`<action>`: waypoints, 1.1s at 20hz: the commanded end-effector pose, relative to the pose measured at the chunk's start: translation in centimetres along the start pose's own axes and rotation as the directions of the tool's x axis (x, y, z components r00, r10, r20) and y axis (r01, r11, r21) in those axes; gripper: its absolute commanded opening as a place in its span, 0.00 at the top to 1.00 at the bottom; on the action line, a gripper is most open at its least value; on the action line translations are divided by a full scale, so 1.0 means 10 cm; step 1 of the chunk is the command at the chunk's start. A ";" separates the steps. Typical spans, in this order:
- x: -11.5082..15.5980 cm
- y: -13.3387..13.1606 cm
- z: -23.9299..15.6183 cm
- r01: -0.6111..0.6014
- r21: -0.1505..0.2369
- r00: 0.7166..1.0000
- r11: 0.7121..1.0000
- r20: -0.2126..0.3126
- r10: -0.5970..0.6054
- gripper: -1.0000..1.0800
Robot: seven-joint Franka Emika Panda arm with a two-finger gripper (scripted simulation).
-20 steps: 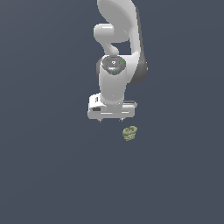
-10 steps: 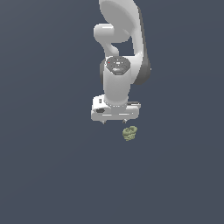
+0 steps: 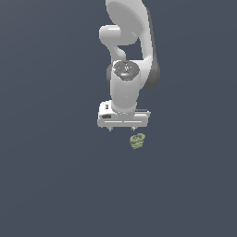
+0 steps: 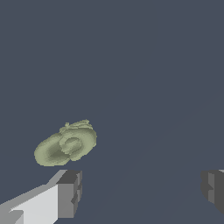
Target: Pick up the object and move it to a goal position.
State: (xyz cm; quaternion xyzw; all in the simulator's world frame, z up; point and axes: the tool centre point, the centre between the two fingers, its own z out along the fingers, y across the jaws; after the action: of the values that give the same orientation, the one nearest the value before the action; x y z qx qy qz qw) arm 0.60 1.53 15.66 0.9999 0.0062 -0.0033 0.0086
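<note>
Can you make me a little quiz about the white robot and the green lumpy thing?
1. True or false: the white robot hand is gripping the small olive-green knobbly coiled object.
2. In the wrist view, the hand's grey fingertips are: A) wide apart, B) pressed together.
3. In the exterior view, the object lies toward which side of the hand?

Key: 1. False; it lies free on the dark grey floor. 2. A. 3. The exterior view's right, just below it.

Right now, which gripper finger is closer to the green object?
In the wrist view, the finger beside the olive-green object; the other finger stands far off.
</note>
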 end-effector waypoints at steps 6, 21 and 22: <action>0.00 -0.09 0.05 -0.129 0.004 0.992 0.992 0.001 0.129 0.04; 0.01 -0.35 0.21 -0.483 0.011 0.876 0.876 0.007 0.483 0.04; 0.01 -0.36 0.22 -0.505 0.011 0.863 0.863 0.007 0.505 0.04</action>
State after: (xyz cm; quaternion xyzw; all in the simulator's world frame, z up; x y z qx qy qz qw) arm 0.63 4.87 13.58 0.9717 -0.2364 -0.0030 0.0030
